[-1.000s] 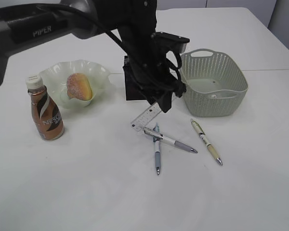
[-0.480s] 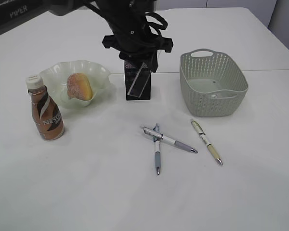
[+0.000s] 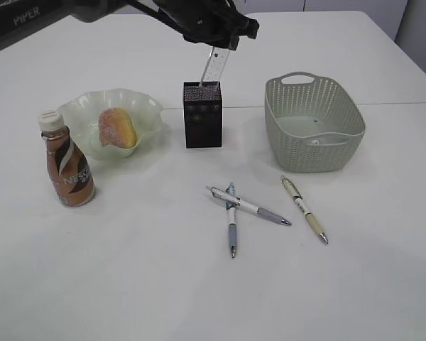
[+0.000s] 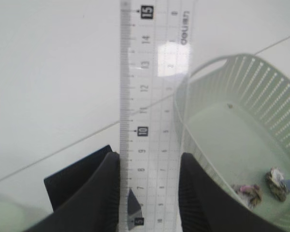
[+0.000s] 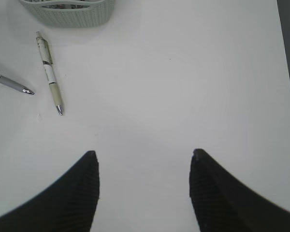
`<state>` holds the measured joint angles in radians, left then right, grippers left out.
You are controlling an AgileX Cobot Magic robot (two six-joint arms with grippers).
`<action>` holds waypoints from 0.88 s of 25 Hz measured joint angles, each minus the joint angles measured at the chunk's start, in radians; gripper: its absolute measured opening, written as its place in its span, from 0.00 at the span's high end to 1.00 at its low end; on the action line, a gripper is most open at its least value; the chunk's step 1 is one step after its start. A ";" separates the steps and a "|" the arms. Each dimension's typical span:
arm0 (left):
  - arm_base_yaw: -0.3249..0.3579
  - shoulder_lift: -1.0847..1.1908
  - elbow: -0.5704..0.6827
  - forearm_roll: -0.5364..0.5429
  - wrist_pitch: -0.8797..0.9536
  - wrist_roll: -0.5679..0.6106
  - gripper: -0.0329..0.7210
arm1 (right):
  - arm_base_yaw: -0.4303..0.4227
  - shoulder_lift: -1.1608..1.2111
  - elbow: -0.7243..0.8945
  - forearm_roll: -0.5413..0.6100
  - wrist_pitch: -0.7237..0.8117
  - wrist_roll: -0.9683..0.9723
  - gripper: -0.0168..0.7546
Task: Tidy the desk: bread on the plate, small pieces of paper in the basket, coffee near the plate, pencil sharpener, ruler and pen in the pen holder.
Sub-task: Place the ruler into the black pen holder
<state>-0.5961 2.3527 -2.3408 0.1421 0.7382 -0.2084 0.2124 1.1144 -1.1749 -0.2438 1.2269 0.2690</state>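
My left gripper (image 3: 220, 39) is shut on the clear ruler (image 3: 214, 69), held upright and a little tilted, its lower end at the top opening of the black pen holder (image 3: 202, 117). In the left wrist view the ruler (image 4: 154, 96) sits between both fingers, with the pen holder (image 4: 77, 179) below left. Bread (image 3: 117, 128) lies on the pale green plate (image 3: 145, 105). The coffee bottle (image 3: 67, 170) stands left of the plate. Three pens (image 3: 232, 227) (image 3: 252, 207) (image 3: 305, 209) lie on the table. Paper pieces (image 4: 246, 192) are in the basket (image 3: 312, 131). My right gripper (image 5: 144, 154) is open over bare table. The pencil sharpener is out of view.
The white table runs wide in front of the pens. The basket (image 4: 241, 121) stands just right of the pen holder. In the right wrist view a cream pen (image 5: 50, 72) and the basket's edge (image 5: 67, 12) lie far ahead to the left.
My left arm has lifted the ruler off the table near the pens and carried it up and back, over the pen holder. The right gripper has not moved.
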 joint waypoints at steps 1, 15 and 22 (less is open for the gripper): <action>0.000 0.000 0.000 0.005 -0.033 0.000 0.65 | 0.000 0.000 0.000 0.000 0.000 0.000 0.37; 0.000 0.000 0.015 0.071 -0.320 0.000 0.65 | 0.000 0.000 0.000 -0.040 -0.004 0.002 0.37; 0.005 0.000 0.143 0.073 -0.488 -0.001 0.65 | 0.000 0.000 0.000 -0.042 -0.004 0.002 0.37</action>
<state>-0.5915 2.3527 -2.1976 0.2156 0.2507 -0.2091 0.2124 1.1144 -1.1749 -0.2857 1.2233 0.2706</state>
